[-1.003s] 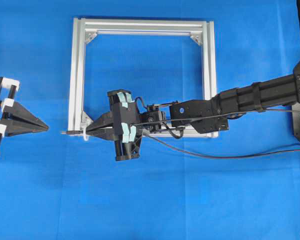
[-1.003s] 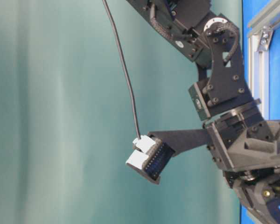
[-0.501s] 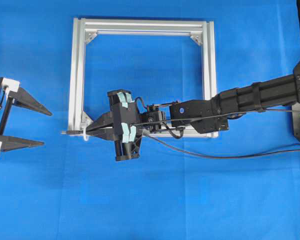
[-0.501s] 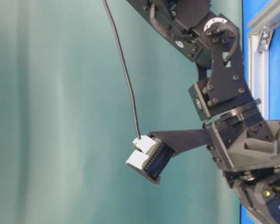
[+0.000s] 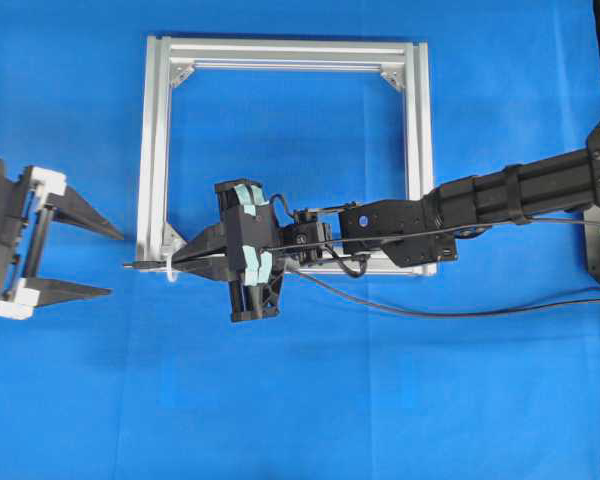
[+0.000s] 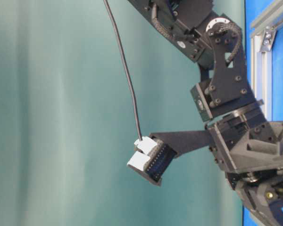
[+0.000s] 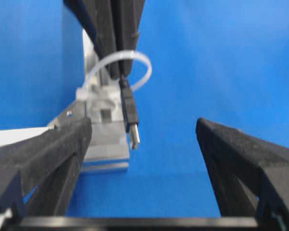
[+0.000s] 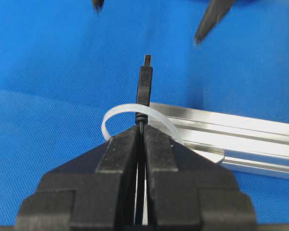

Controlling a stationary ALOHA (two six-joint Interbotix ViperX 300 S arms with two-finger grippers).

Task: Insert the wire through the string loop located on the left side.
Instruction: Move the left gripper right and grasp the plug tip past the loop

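Nearest me, low on the blue cloth point(image 5: 310, 400), the wire point(image 5: 430, 310) trails in a slack curve off to the right, so it's limp along its length and weighs next to nothing. It will sag wherever it isn't supported.

Just past that, the right gripper point(image 5: 180, 262) has its jaws pinched tight on the wire right behind the plug point(image 8: 144, 82). That's the sensible place: the plug is the only stiff part, and held short it points straight out to the left. It pokes through the loop point(image 8: 135, 113), metal tip out on the far side and the white band arching over the wire just in front of the jaws.

The loop itself looks thin and springy, tied at the frame's point(image 5: 158, 150) near-left corner. I'd guess it bends aside at any nudge, so a hard tug could drag it.

Over on the left, the left gripper point(image 5: 118, 262) stands wide, fingers point(image 7: 53, 144) spread either side of the plug's line, near but not touching. If it takes over, the black plug body is the spot; the bare metal tip looks slick and small.

Beyond, the rest of the frame lies flat.
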